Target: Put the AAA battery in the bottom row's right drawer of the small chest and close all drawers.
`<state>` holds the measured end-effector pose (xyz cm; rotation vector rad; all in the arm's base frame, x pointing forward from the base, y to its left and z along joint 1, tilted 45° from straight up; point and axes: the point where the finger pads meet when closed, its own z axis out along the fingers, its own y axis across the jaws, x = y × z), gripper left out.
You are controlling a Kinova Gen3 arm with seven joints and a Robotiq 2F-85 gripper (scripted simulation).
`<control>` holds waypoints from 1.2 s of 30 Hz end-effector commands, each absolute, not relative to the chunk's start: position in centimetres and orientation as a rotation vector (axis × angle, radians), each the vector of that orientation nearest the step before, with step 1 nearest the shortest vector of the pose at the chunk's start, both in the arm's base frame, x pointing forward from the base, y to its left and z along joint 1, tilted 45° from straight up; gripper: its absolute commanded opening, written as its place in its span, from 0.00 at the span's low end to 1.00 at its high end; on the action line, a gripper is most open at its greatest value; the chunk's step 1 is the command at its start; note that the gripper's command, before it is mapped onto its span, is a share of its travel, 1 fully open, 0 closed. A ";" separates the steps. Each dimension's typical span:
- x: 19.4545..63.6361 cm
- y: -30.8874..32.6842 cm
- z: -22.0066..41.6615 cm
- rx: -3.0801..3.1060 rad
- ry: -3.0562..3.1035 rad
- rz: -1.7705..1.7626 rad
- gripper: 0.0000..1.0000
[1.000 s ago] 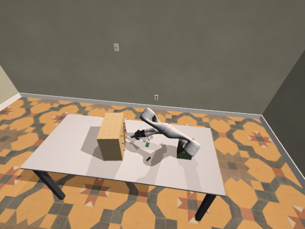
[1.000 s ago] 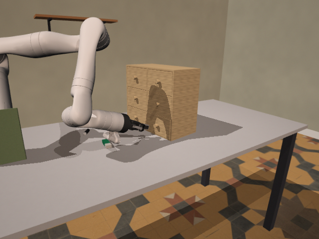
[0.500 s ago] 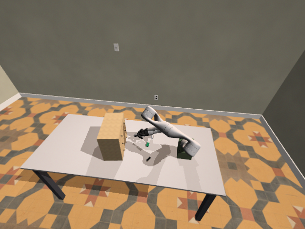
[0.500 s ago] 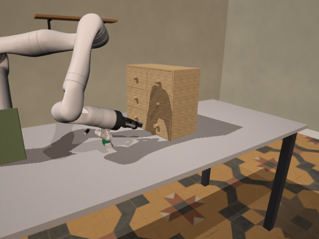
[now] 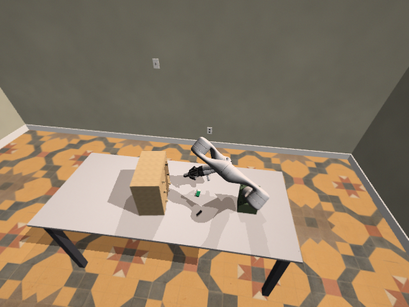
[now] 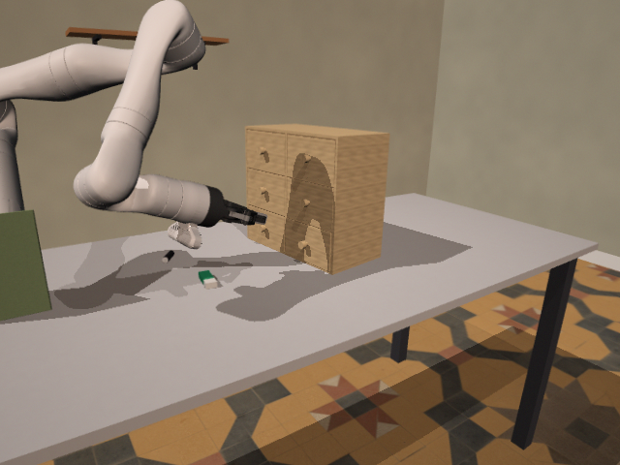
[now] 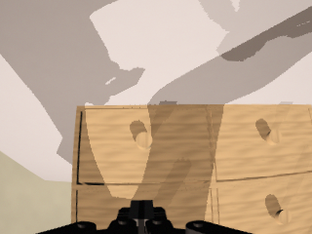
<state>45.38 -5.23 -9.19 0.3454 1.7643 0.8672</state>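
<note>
While the forearm slopes down, the closed claw points toward the chest

Fingers, black: now higher above the desk than in both earlier exterior views; in the top view shifted to the far side and right, farther from the chest

Arm, pale: bend above the forearm raised, moved far and slightly right in the top view

Block, green and white: formerly partly covered by the arm's pale underside part in the exterior view, now uncovered

Arm's shadow on chest front: upper edge higher
</note>
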 end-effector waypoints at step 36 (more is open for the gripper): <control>44.5 -6.4 -8.3 0.285 1.901 0.911 0.00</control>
